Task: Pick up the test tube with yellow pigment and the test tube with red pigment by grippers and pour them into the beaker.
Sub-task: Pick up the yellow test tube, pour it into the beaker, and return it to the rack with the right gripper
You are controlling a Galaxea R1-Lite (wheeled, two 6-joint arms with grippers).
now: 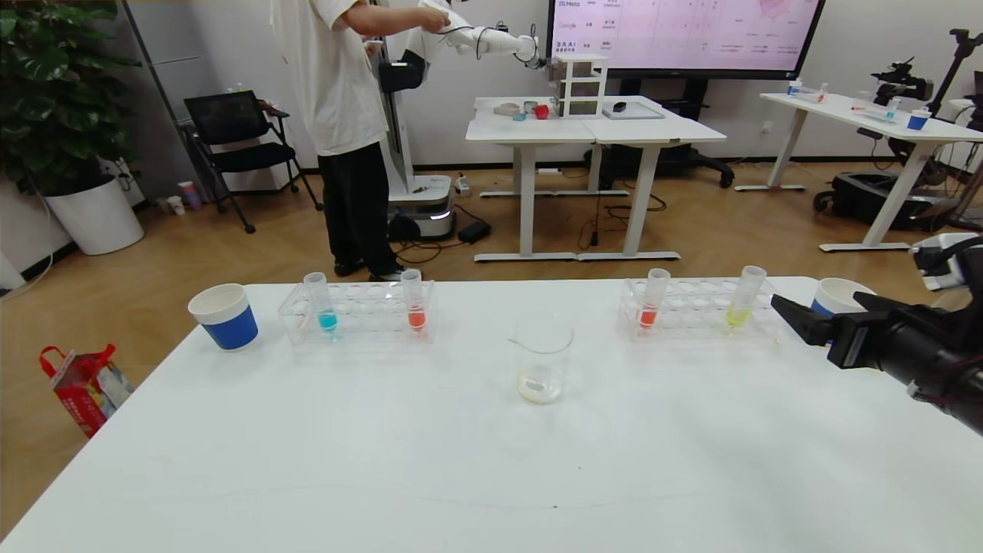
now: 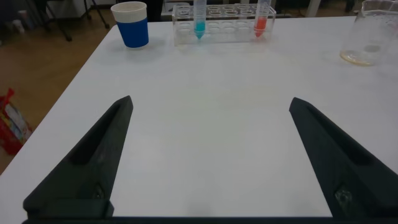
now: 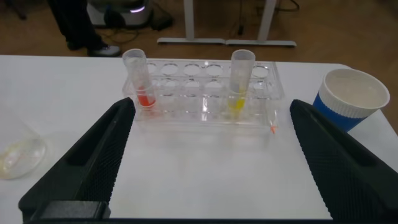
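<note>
The yellow pigment tube [image 1: 743,297] stands toward the right end of the right-hand clear rack [image 1: 695,315]. A red pigment tube [image 1: 653,298] stands at that rack's left end. A second red tube [image 1: 414,299] stands in the left rack [image 1: 361,311]. The beaker [image 1: 542,361] sits mid-table between the racks with a thin pale residue at its bottom. My right gripper [image 1: 795,319] is open and empty, just right of the right rack. Its wrist view shows the yellow tube [image 3: 239,81] and red tube [image 3: 140,78] ahead of it. My left gripper [image 2: 211,106] is open and empty above bare table.
A blue-liquid tube [image 1: 320,301] stands in the left rack. Blue-and-white paper cups stand at the far left [image 1: 224,315] and far right [image 1: 839,296], the right one close beside my right gripper. A person stands beyond the white table [image 1: 491,461].
</note>
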